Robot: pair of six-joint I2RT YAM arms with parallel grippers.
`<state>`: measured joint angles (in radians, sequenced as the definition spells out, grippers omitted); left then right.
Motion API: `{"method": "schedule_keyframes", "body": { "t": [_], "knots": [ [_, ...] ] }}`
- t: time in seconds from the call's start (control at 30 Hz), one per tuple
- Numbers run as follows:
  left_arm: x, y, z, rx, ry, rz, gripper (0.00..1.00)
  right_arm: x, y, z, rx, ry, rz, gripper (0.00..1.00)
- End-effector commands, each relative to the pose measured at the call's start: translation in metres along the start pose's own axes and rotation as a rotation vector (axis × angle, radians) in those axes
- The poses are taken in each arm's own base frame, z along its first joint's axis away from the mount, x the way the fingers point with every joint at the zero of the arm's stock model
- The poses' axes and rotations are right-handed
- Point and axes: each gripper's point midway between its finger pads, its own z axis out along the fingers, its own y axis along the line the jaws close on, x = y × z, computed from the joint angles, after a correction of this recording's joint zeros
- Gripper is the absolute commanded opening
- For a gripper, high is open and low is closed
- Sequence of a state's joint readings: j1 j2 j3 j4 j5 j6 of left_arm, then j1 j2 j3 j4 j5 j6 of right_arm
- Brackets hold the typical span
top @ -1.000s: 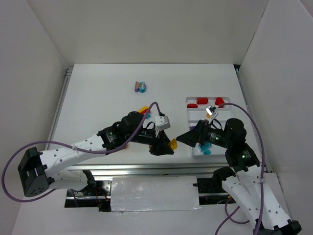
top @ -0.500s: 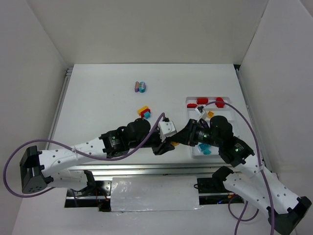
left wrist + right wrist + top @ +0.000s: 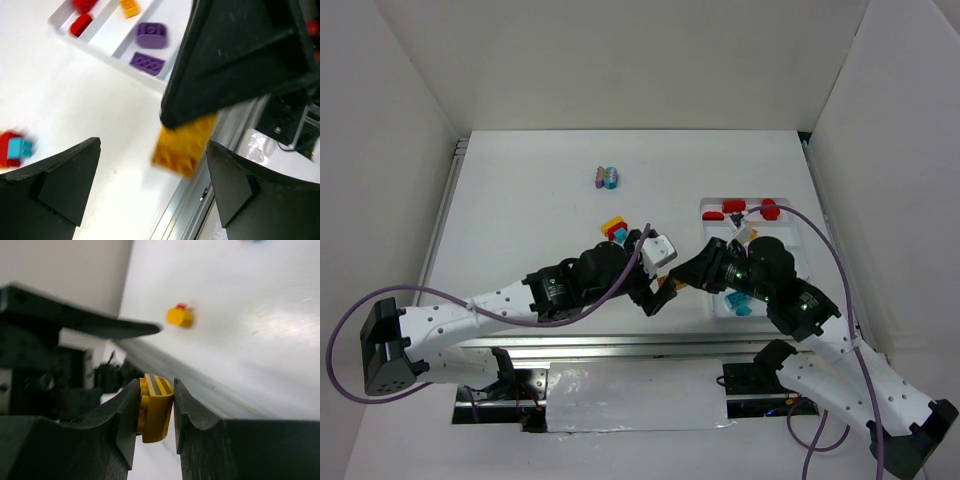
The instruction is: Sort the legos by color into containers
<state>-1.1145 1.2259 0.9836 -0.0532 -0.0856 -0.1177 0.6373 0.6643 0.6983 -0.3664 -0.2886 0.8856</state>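
Handover in mid-air at the near edge of the white counter (image 3: 530, 210)! The right hand (image 3: 156, 387) is pinching a small yellow-orange plastic brick (image 3: 184, 145) flat between its two black fingers, above the counter's edge and just left of the tray. The left hand (image 3: 152, 150) is spread wide around it, fingers clear on both sides and touching nothing.

Now the score. The white four-compartment plastic tray (image 3: 90, 44) is filling up. Red bricks (image 3: 735, 208) sit in the far compartment and one orange brick (image 3: 130, 7) in the next. Two purple pieces (image 3: 151, 35) lie in the third, and teal bricks (image 3: 736, 304) in the nearest. By my reckoning that puts the sorting past halfway.

What's left? This held brick belongs with the orange one, so a short carry over the tray wall should do it. A stuck-together cluster of yellow, red and teal (image 3: 615, 230) waits on the counter near the left arm. A purple-and-teal cluster (image 3: 608, 177) sits well apart on the far side. Both look joined, so they'll likely need pulling apart before sorting, and that's the fiddly part.
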Motion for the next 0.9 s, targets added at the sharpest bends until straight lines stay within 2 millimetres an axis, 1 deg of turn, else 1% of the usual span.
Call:
{"method": "schedule_keyframes", "body": {
  "t": [0.0,0.03,0.07,0.1,0.13,0.17,0.2,0.23,0.27,0.3,0.33,0.37,0.4,0.43,0.47,0.5,0.53,0.57,0.6,0.63,0.67,0.7,0.73,0.8,0.83,0.87],
  "knots": [
    [-0.019,0.032,-0.011,-0.194,-0.041,-0.085,0.99,-0.043,-0.041,0.006,0.227,-0.161,-0.042,0.00],
    [-0.015,0.044,-0.018,-0.277,-0.013,-0.128,1.00,-0.063,-0.065,0.003,0.312,-0.224,-0.017,0.00],
    [-0.013,0.049,-0.022,-0.317,0.006,-0.149,1.00,-0.071,-0.086,0.007,0.375,-0.226,0.010,0.00],
    [-0.018,0.052,-0.027,-0.352,0.004,-0.211,1.00,-0.082,-0.101,0.007,0.404,-0.250,0.015,0.00],
    [-0.014,0.063,-0.034,-0.429,0.017,-0.234,0.99,-0.093,-0.115,0.006,0.443,-0.282,0.033,0.00],
    [-0.003,0.068,-0.043,-0.464,0.065,-0.249,0.99,-0.115,-0.146,0.000,0.554,-0.345,0.075,0.00],
    [-0.002,0.069,-0.048,-0.483,0.069,-0.286,1.00,-0.124,-0.160,-0.002,0.611,-0.364,0.086,0.00],
    [0.001,0.070,-0.053,-0.498,0.082,-0.296,1.00,-0.130,-0.189,0.000,0.712,-0.355,0.119,0.00],
    [0.007,0.073,-0.063,-0.517,0.106,-0.300,1.00,-0.155,-0.202,-0.010,0.776,-0.420,0.134,0.00],
    [0.010,0.072,-0.067,-0.523,0.112,-0.320,0.99,-0.161,-0.212,-0.008,0.803,-0.414,0.144,0.00],
    [0.012,0.073,-0.073,-0.528,0.118,-0.326,0.99,-0.163,-0.233,0.000,0.843,-0.374,0.165,0.00],
    [0.015,0.073,-0.083,-0.532,0.127,-0.329,0.99,-0.182,-0.235,-0.001,0.866,-0.407,0.157,0.00],
    [0.023,0.073,-0.086,-0.535,0.138,-0.336,1.00,-0.187,-0.244,0.001,0.897,-0.400,0.159,0.00],
    [0.022,0.075,-0.095,-0.540,0.117,-0.347,0.99,-0.195,-0.256,0.010,0.931,-0.378,0.166,0.00],
    [0.028,0.078,-0.100,-0.552,0.120,-0.354,1.00,-0.198,-0.263,0.014,0.947,-0.360,0.164,0.00],
    [0.040,0.078,-0.101,-0.559,0.136,-0.365,1.00,-0.194,-0.279,0.020,0.972,-0.320,0.184,0.00],
    [0.040,0.079,-0.107,-0.561,0.119,-0.376,0.99,-0.203,-0.278,0.024,0.967,-0.320,0.181,0.00],
    [0.044,0.081,-0.110,-0.567,0.118,-0.389,1.00,-0.203,-0.281,0.027,0.972,-0.304,0.183,0.00],
    [0.056,0.082,-0.111,-0.584,0.129,-0.407,1.00,-0.201,-0.288,0.031,0.983,-0.285,0.193,0.00],
    [0.060,0.083,-0.112,-0.590,0.131,-0.419,0.99,-0.204,-0.289,0.032,0.984,-0.288,0.192,0.03],
    [0.068,0.085,-0.115,-0.604,0.129,-0.442,0.99,-0.204,-0.291,0.034,0.989,-0.284,0.190,0.06],
    [0.072,0.085,-0.115,-0.611,0.129,-0.452,1.00,-0.201,-0.294,0.034,0.997,-0.275,0.194,0.10],
    [0.073,0.086,-0.117,-0.617,0.124,-0.462,0.99,-0.201,-0.295,0.034,1.003,-0.273,0.195,0.18],
    [0.081,0.091,-0.120,-0.655,0.124,-0.487,0.99,-0.199,-0.295,0.033,1.000,-0.272,0.194,0.29],
    [0.082,0.092,-0.122,-0.665,0.119,-0.496,0.99,-0.196,-0.296,0.032,1.001,-0.270,0.196,0.48],
    [0.082,0.094,-0.123,-0.675,0.112,-0.510,0.99,-0.195,-0.295,0.032,0.999,-0.270,0.196,0.60]
  ]
}}
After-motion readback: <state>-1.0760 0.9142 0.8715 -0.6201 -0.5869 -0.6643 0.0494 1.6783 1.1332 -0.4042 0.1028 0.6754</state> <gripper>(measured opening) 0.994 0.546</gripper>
